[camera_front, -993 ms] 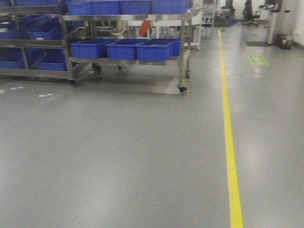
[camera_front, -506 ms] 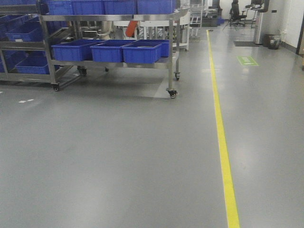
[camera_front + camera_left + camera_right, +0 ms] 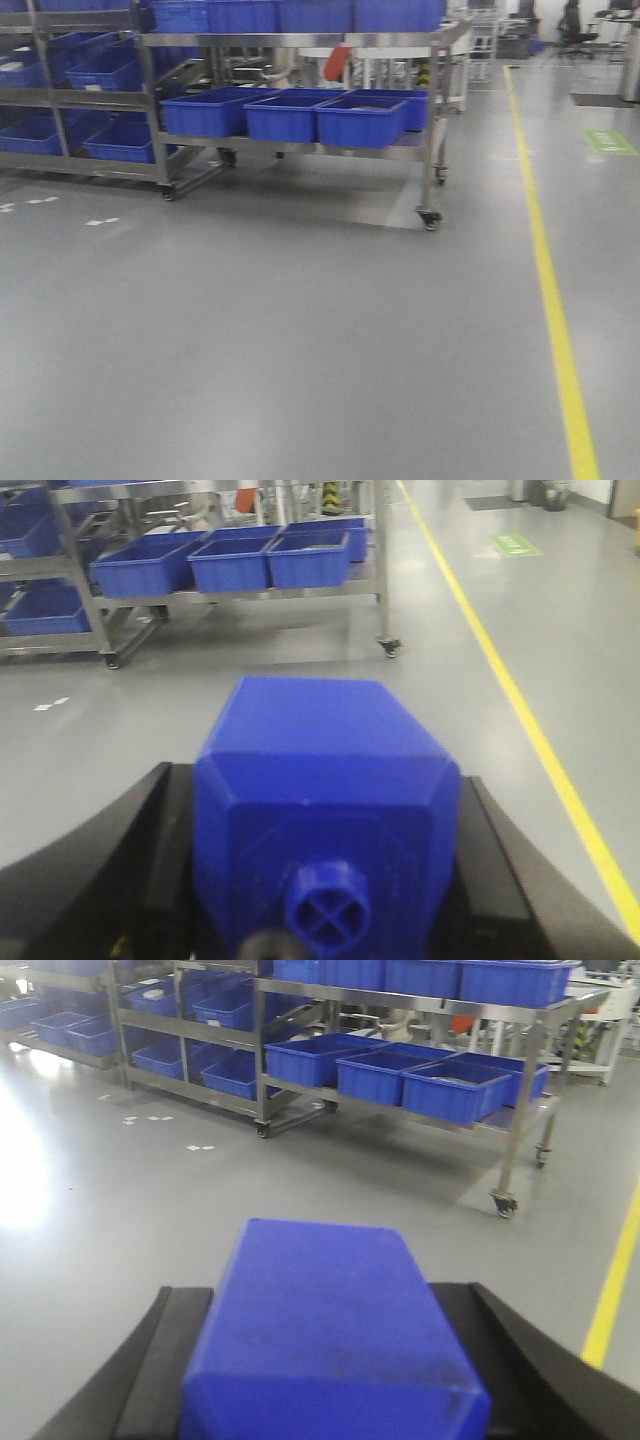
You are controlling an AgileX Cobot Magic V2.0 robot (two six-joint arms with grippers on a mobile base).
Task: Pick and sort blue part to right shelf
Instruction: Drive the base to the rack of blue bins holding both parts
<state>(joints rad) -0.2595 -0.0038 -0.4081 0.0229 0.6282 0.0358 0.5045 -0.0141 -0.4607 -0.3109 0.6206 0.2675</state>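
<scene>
Faceted blue part [image 3: 325, 780], with a round cross-marked boss on its near face, sits between the black fingers of the left gripper [image 3: 325, 815]. The jaws are closed onto its flanks. A second item, a plain blue block [image 3: 320, 1310], is clamped likewise in the right gripper [image 3: 325, 1345]. Both loads are carried above bare grey floor [image 3: 250, 330], well apart from any shelf.

The right shelf [image 3: 436, 130], a wheeled steel rack with blue bins [image 3: 360, 120] on its lower deck, stands ahead beside a neighbouring rack [image 3: 90, 97].

Change noted: against the front view half a second ago, the rack, its near caster [image 3: 430, 218] and the yellow floor line [image 3: 550, 290] have all shifted rightward in frame, while the rack appears somewhat larger.

Assessment: the base is swinging its heading and closing in. The transport stage is ongoing, and deposit is not yet possible.
</scene>
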